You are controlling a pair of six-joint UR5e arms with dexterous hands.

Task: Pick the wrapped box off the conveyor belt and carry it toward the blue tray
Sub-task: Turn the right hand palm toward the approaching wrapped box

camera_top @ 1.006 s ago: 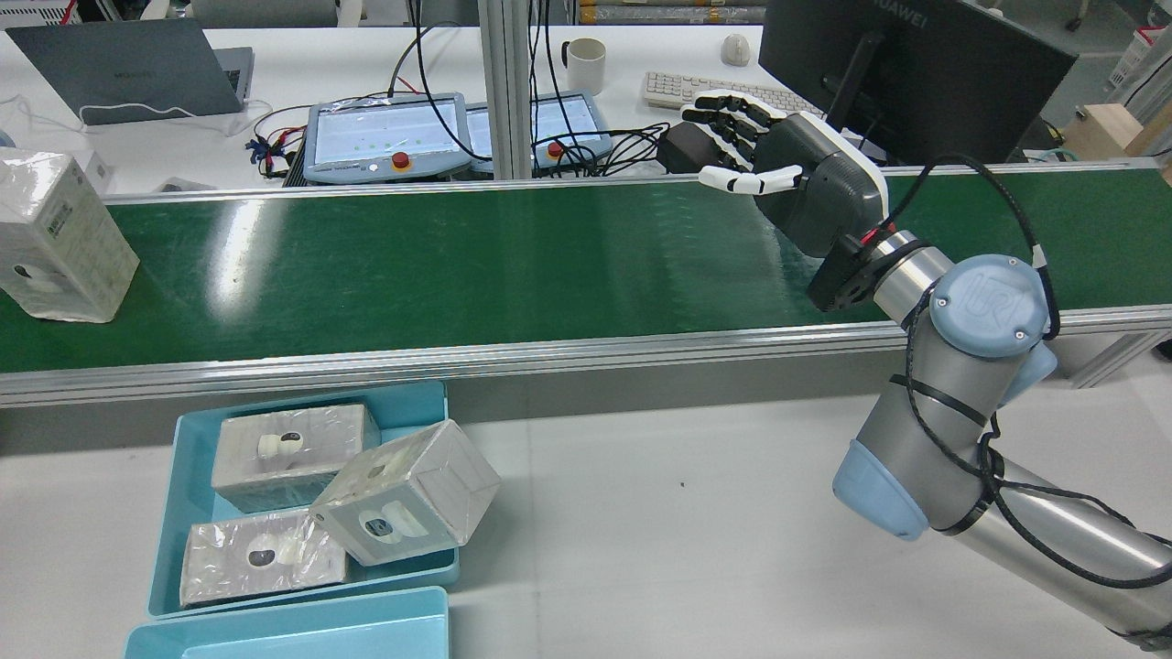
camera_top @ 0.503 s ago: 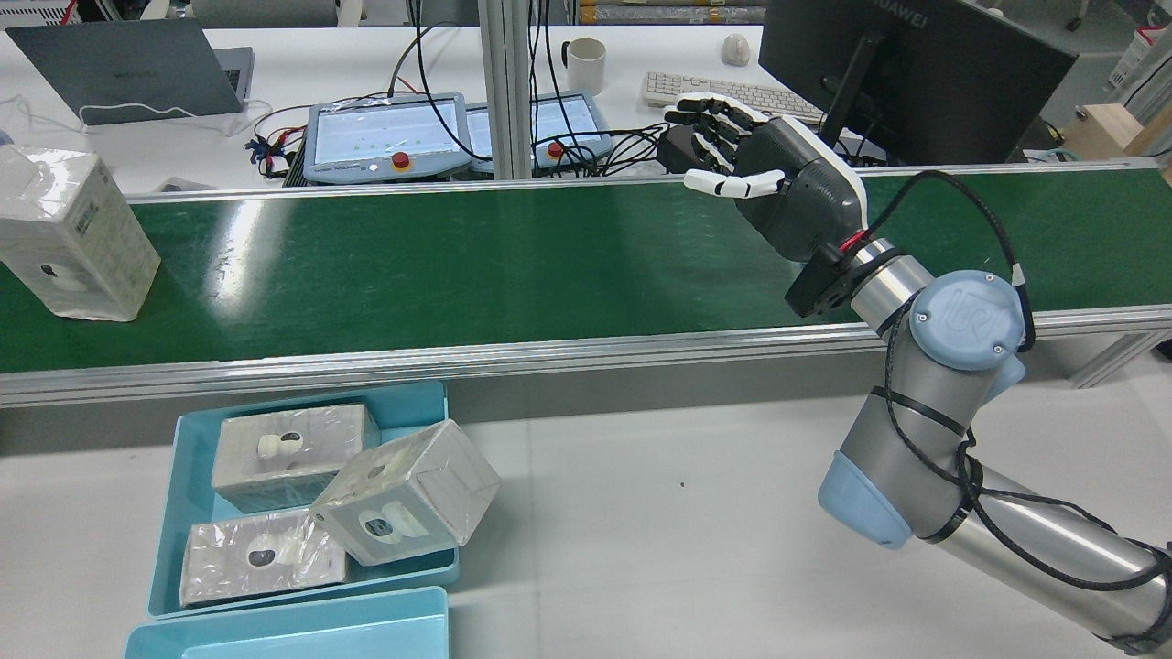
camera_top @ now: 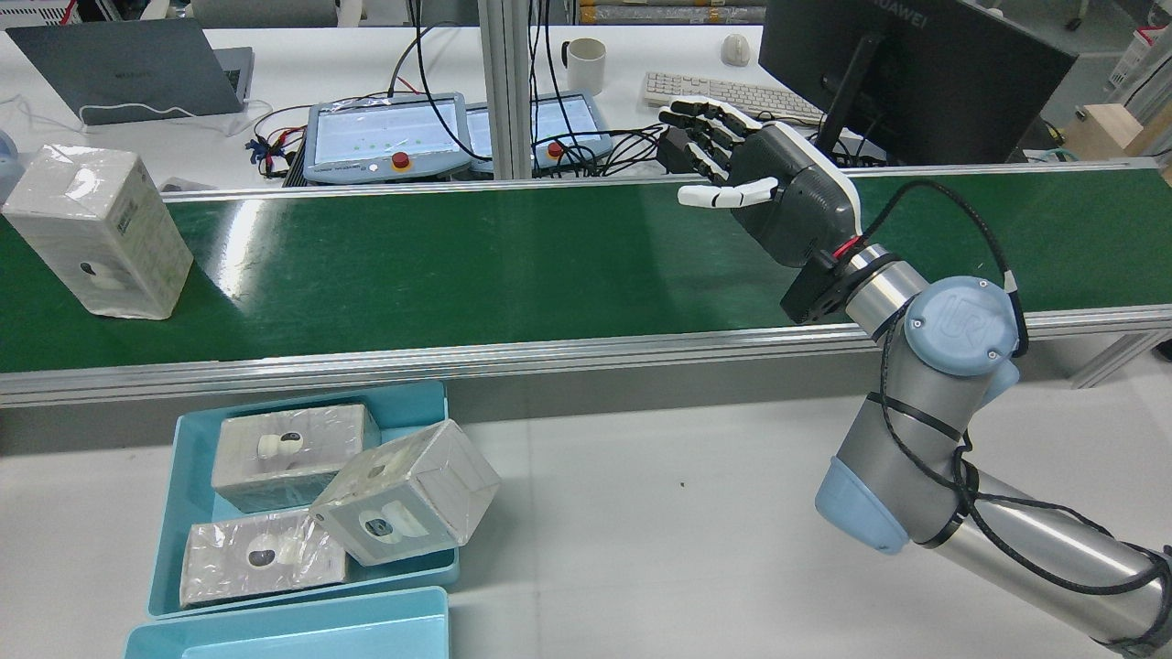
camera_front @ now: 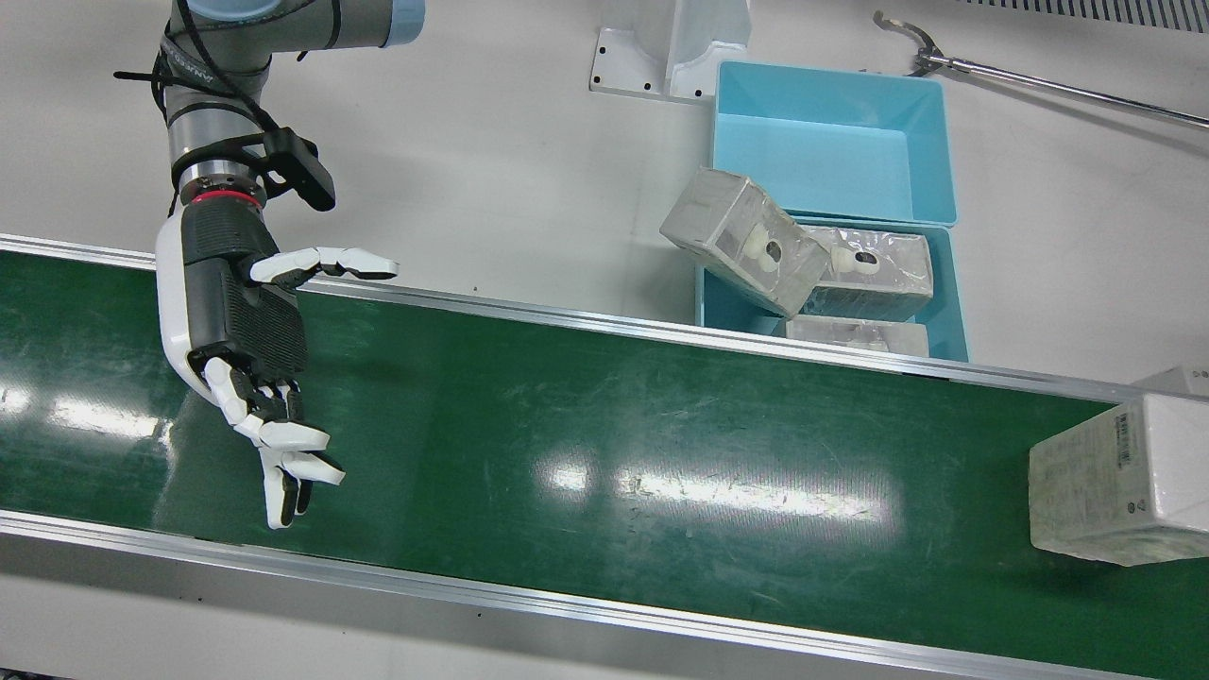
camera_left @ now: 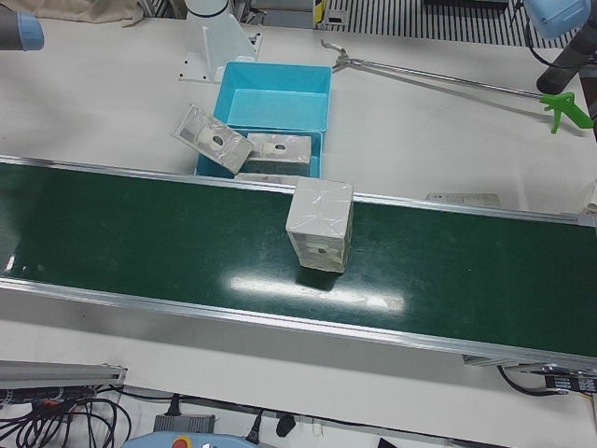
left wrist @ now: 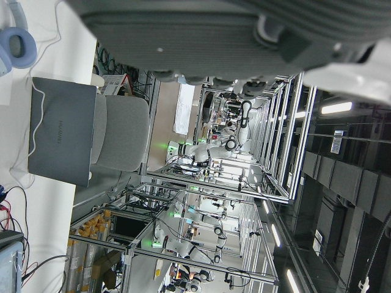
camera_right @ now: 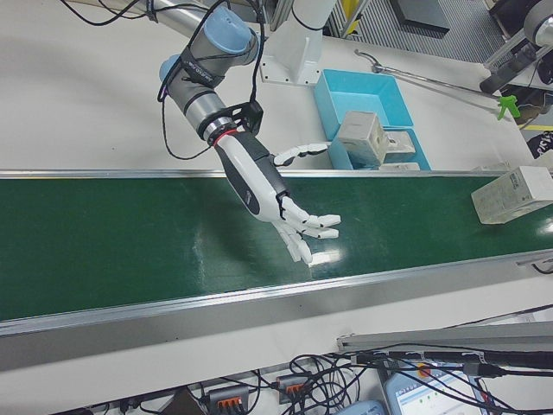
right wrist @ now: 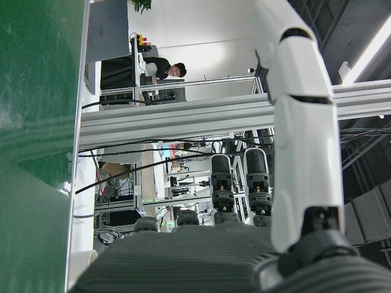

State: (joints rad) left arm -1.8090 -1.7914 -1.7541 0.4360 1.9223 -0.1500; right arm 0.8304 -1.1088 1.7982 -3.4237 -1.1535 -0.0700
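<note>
A wrapped box (camera_top: 101, 233) stands upright at the left end of the green conveyor belt (camera_top: 476, 265); it also shows in the front view (camera_front: 1119, 482) and the left-front view (camera_left: 322, 224). My right hand (camera_top: 760, 188) is open and empty, fingers spread, hovering over the belt far to the box's right, as the front view (camera_front: 246, 349) and right-front view (camera_right: 276, 199) also show. The blue tray (camera_top: 169, 513) sits on the table in front of the belt. Of my left hand, only the dark palm, finger knuckles and part of the white thumb show in its own view.
The blue tray holds three wrapped boxes, one (camera_top: 407, 503) tilted over its right rim. A second, empty blue tray (camera_front: 831, 142) lies beside it. A reaching tool (camera_left: 448, 79) lies on the table. Teach pendants (camera_top: 385, 137), a laptop and a monitor stand beyond the belt.
In the rear view, the wrapped box has travelled to the right along the belt. My right hand has shifted left, still open.
</note>
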